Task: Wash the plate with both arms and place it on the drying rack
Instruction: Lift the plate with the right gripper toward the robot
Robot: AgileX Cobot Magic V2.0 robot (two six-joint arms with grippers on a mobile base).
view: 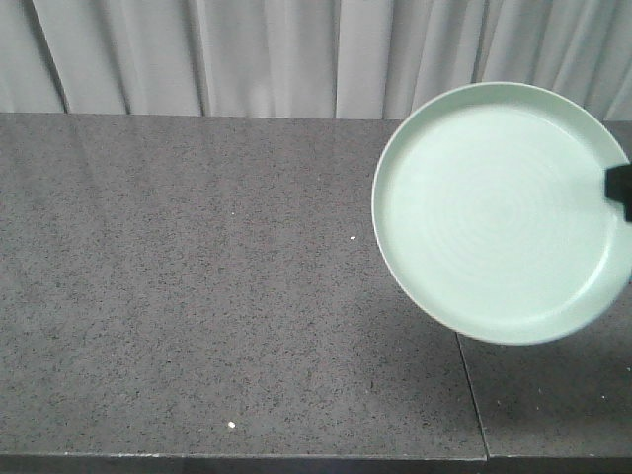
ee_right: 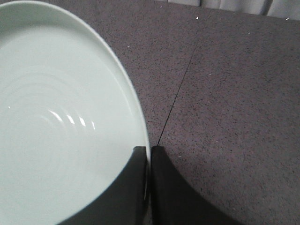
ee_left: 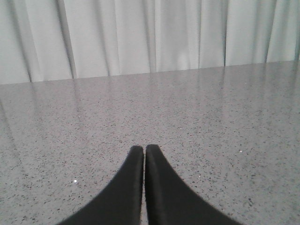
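The pale mint-green plate (view: 499,212) hangs tilted above the dark speckled counter at the right of the front view, its face toward the camera. My right gripper (view: 620,190) shows only as a black tip at the plate's right rim. In the right wrist view the right gripper (ee_right: 149,151) is shut on the plate (ee_right: 56,122), its rim pinched between the two black fingers. My left gripper (ee_left: 144,149) is shut on nothing, over bare counter, and does not show in the front view. The drying rack is out of view.
The dark speckled counter (view: 197,286) fills the front view, with a thin seam (view: 472,395) running under the plate toward the front edge. Pale pleated curtains (view: 247,54) hang behind the counter's back edge. A few small white specks lie on the stone.
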